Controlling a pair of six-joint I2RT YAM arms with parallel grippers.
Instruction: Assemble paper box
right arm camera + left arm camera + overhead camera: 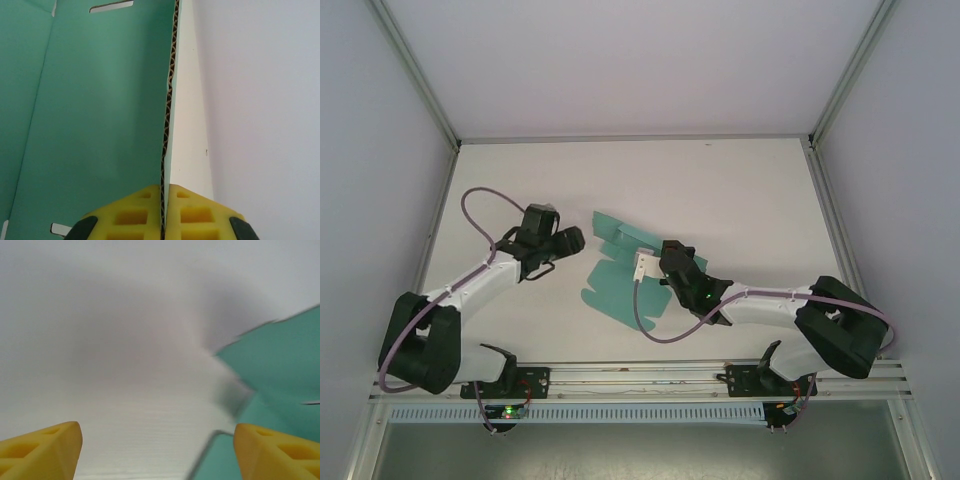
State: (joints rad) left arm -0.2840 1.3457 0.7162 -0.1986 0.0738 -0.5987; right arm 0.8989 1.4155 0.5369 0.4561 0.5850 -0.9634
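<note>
Paper box (pixel 610 288): a partly folded teal sheet at the centre of the top view, long axis roughly upper left to lower right of the frame. Right gripper (pixel 162 212) is clenched on its corrugated edge. Left gripper (pixel 157 452), just left of the sheet, is spread wide and holds nothing. White table (pixel 740 200); pale grey walls (pixel 380 100).

- Your white tabletop (pixel 720 200) carries a tiny dark speck (pixel 706 145) near its far edge.
- Pale walls (pixel 380 120) stand around it; a metal rail (pixel 640 372) crosses your near edge.
</note>
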